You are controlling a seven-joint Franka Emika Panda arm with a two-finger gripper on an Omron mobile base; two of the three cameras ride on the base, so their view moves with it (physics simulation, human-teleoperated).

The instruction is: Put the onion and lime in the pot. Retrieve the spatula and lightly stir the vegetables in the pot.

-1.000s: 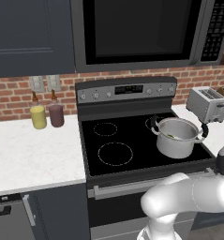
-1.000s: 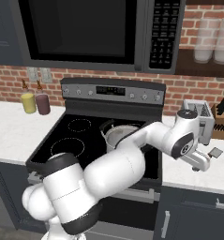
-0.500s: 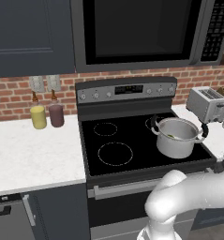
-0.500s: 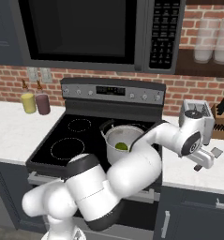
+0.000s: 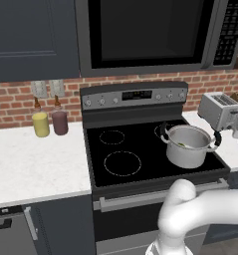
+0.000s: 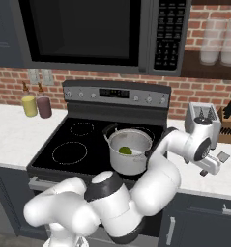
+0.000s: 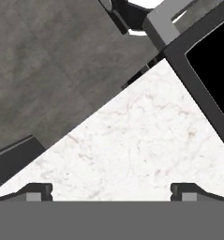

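Right base view: round green lime (image 6: 125, 150) inside shiny straight-sided steel pot (image 6: 131, 159).

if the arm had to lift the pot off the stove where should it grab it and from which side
Probably by a black side handle of the pot, coming from above on the toaster side. The steel wall looks too wide and smooth for the open gripper; the handles jut out at the rim.
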